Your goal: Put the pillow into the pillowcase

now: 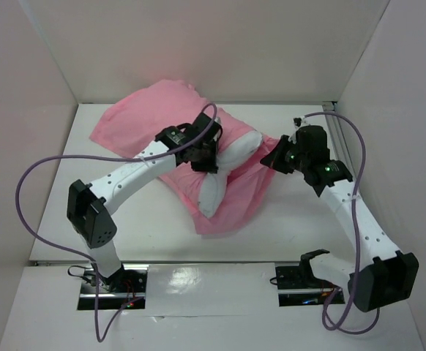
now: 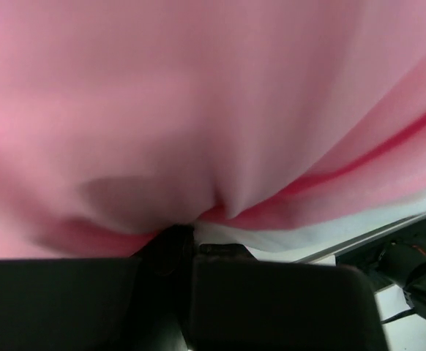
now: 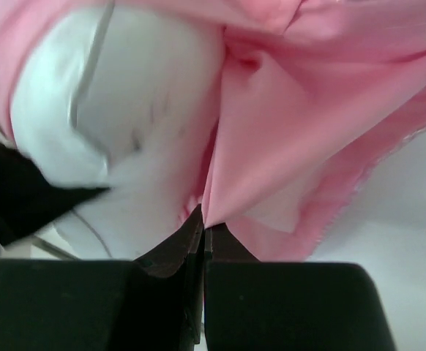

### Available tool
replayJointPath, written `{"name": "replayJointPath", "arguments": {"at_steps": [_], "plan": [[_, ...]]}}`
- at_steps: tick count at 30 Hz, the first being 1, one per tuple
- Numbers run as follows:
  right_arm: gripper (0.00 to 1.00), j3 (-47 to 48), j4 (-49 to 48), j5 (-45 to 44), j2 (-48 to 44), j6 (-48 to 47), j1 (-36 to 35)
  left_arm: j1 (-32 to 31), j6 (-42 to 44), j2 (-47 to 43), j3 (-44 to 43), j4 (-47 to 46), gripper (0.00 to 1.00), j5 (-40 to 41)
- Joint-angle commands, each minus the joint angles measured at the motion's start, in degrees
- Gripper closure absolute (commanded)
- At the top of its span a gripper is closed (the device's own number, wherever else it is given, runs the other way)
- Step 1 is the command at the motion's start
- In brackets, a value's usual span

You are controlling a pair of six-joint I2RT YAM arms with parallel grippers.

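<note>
The pink satin pillowcase (image 1: 148,117) lies crumpled across the middle and back of the table. The white pillow (image 1: 224,175) sticks partly out of it, pink fabric under and around it. My left gripper (image 1: 204,157) is at the pillow's upper left side; in the left wrist view its jaws are shut on pink pillowcase fabric (image 2: 198,131), with a strip of white below. My right gripper (image 1: 271,159) is at the pillow's right end. In the right wrist view it (image 3: 203,228) is shut on a fold of the pillowcase (image 3: 286,146), with the pillow (image 3: 132,117) to the left.
White walls enclose the table (image 1: 330,234) at the back, left and right. Purple cables loop from both arms, one (image 1: 30,212) out over the left side, one (image 1: 352,146) by the right wall.
</note>
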State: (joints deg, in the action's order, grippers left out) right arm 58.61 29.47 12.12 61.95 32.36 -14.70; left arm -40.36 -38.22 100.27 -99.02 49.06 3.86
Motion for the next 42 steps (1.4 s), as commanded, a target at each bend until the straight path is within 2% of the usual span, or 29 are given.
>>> {"name": "replayJointPath", "arguments": {"at_steps": [1, 3, 5, 7, 12, 14, 18, 21, 28, 33, 35, 36, 39, 40, 41, 42], "plan": [[1.00, 5.2, -10.2, 5.6, 3.4, 0.2, 4.5, -3.6, -2.7, -2.9, 3.3, 12.2, 1.00, 5.7], [1.00, 7.5, -12.4, 8.4, 5.7, -0.5, 4.5, -6.3, -5.2, -2.9, 3.3, 13.6, 1.00, 6.2], [1.00, 8.3, -16.0, 13.7, 8.8, 0.2, 4.5, -11.9, -7.2, -2.9, 1.7, 16.1, 1.00, 7.0], [1.00, 8.9, -17.6, 15.2, 10.1, 0.8, 3.8, -13.6, -8.4, -1.2, -0.4, 18.0, 1.00, 9.1], [1.00, 5.6, -20.0, 14.7, 9.4, 3.0, 2.0, -12.8, -9.5, 2.5, -5.6, 23.6, 1.00, 14.9], [1.00, 5.0, -20.0, 14.7, 9.4, 3.0, 2.0, -12.1, -8.0, 3.3, -8.9, 25.1, 1.00, 15.0], [1.00, 5.3, -22.2, 16.5, 12.3, 2.4, 2.0, -14.9, -6.3, 4.4, -16.5, 24.6, 1.00, 9.0], [1.00, 8.2, -23.2, 17.7, 16.2, 2.4, 2.0, -16.8, -8.3, 4.9, -17.2, 23.5, 1.00, 5.1], [1.00, 11.6, -24.8, 19.6, 23.3, 1.9, 1.5, -17.5, -8.4, 4.8, -16.8, 20.4, 1.00, 2.9], [1.00, 8.2, -26.8, 18.5, 23.2, 3.2, 0.4, -14.8, -6.4, 6.1, -17.3, 21.1, 1.00, 4.8], [1.00, 7.6, -26.3, 18.5, 22.4, 3.2, 0.4, -13.7, -5.7, 6.1, -20.7, 21.9, 0.91, 6.0], [1.00, 6.9, -26.3, 18.5, 22.4, 2.4, 0.4, -13.7, -4.2, 6.1, -22.0, 21.9, 0.70, 6.0], [1.00, 6.9, -24.1, 17.9, 22.9, 1.0, 0.4, -14.2, -2.9, 6.1, -26.6, 21.9, 0.39, 6.0], [1.00, 7.6, -24.1, 17.9, 23.5, 0.3, 0.4, -14.2, -2.2, 6.6, -27.6, 21.9, 0.24, 6.8], [1.00, 7.6, -24.1, 18.5, 23.5, 0.2, 0.4, -14.2, -2.2, 7.1, -29.2, 21.9, 0.20, 7.3], [1.00, 7.6, -24.1, 18.5, 23.5, 0.2, -0.1, -14.2, -1.4, 7.1, -30.0, 21.9, 0.20, 8.6]]}}
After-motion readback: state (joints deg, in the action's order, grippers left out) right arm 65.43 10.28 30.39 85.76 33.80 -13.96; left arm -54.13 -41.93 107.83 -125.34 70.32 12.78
